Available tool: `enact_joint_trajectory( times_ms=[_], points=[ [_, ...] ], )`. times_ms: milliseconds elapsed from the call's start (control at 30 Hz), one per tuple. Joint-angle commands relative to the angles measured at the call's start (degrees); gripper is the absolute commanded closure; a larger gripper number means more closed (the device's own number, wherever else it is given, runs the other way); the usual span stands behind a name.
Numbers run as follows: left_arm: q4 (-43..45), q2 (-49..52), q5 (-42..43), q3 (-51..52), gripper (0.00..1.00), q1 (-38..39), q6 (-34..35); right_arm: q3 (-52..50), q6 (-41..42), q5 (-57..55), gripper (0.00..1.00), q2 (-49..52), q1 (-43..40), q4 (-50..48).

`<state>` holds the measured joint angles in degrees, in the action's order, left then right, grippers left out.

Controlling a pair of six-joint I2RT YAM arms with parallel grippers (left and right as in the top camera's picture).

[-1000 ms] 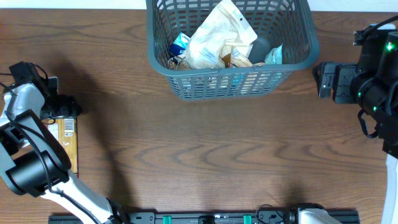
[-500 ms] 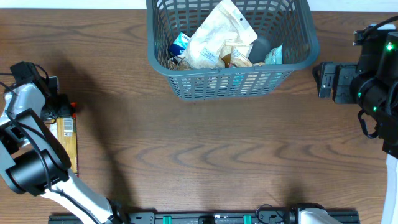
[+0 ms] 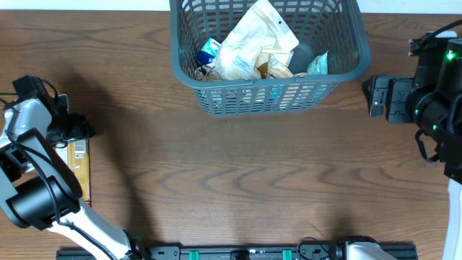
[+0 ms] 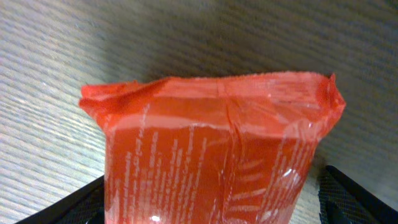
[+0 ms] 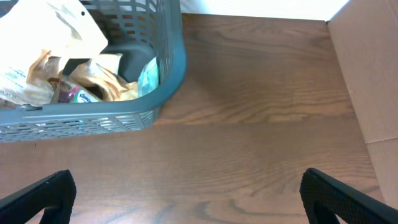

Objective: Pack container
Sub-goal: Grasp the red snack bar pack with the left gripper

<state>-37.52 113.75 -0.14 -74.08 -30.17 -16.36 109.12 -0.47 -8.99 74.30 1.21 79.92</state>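
Note:
The dark grey basket (image 3: 216, 101) stands at the back middle and holds several packets, a large cream pouch (image 3: 254, 40) on top. It also shows in the right wrist view (image 5: 168, 68). An orange-red packet (image 3: 79, 165) lies at the far left edge. In the left wrist view it (image 4: 211, 149) takes up the lower middle. My left gripper (image 3: 76, 131) (image 4: 211, 208) straddles the packet's end, jaws on either side, a thin gap showing on the right. My right gripper (image 3: 375, 95) (image 5: 193, 211) is open and empty, right of the basket.
The wooden table (image 3: 253, 180) runs between the basket and the front rail (image 3: 238, 253). A beige panel (image 5: 367, 74) stands past the table's right edge, close to my right arm. The left arm's links (image 3: 36, 195) cover the front left corner.
The left gripper shifted slightly over the packet's end. A red tip that showed beside it half a second ago is now covered. The right arm and the basket have not moved.

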Motion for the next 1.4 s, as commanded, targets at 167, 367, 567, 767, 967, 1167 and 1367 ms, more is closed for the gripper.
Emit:
enact_joint_trajectory(
  times_ms=[167, 367, 567, 767, 967, 1167, 1367],
  points=[
    [-1.8, 3.0, -2.0, 6.7, 0.23, 0.0, -1.2, 0.0, 0.6, -2.4, 0.01, 0.1, 0.3, 0.7],
    [-1.2, 3.0, -2.1, 8.6, 0.28, -0.5, -1.2, 0.0, 0.6, -2.8, 0.01, 0.1, 0.3, 0.7],
    [-1.7, 3.0, -4.8, 10.8, 0.34, -2.6, -1.1, 0.0, 0.6, -3.0, 0.01, 0.1, 0.3, 0.7],
    [-5.9, 3.0, -8.5, 11.0, 0.25, -4.7, -1.2, 0.0, 0.6, -3.0, 0.01, 0.1, 0.3, 0.7],
    [-8.8, 3.0, -8.5, 11.0, 0.25, -5.8, -1.2, 0.0, 0.6, -3.0, 0.01, 0.1, 0.3, 0.9],
    [-9.8, 3.0, -8.5, 11.0, 0.5, -5.8, -1.2, 0.0, 0.6, -3.0, 0.01, 0.1, 0.3, 0.9],
    [-8.0, 3.0, -8.5, 11.0, 0.94, -5.8, -1.8, 0.0, 0.6, -3.0, 0.01, 0.1, 0.3, 0.9]
  ],
)
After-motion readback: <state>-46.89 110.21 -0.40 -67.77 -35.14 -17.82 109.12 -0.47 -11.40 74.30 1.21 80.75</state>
